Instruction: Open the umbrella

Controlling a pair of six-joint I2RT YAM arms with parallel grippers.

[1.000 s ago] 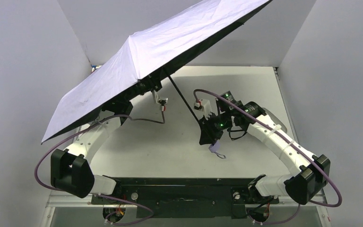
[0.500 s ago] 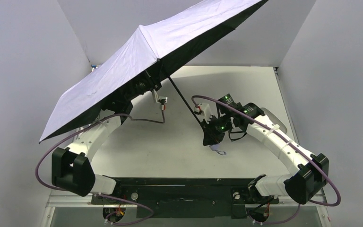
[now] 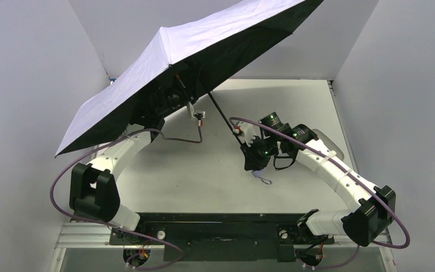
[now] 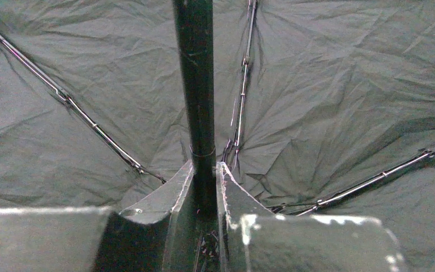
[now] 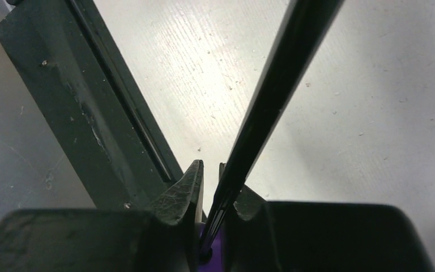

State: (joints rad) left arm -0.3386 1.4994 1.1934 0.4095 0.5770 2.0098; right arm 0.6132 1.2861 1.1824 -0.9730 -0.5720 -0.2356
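The umbrella (image 3: 170,62) is spread open, its lilac canopy tilted over the left arm with the black underside showing. Its thin black shaft (image 3: 224,120) runs down right to the small lilac handle, whose wrist loop (image 3: 262,178) hangs just above the table. My left gripper (image 4: 205,177) is under the canopy, shut on the shaft (image 4: 198,85) close to the ribs; it is hidden in the top view. My right gripper (image 3: 254,161) is shut on the lilac handle (image 5: 210,252), where the shaft (image 5: 272,90) enters it.
The white table (image 3: 204,170) is boxed in by grey walls at the left, back and right. The canopy's upper edge reaches the back wall. A black bar (image 5: 85,107) crosses the left of the right wrist view. Purple cables (image 3: 62,181) loop off both arms.
The canopy has tipped and turned, showing more black underside. The left arm has moved right and forward under it. The right gripper and handle have stayed nearly in place.
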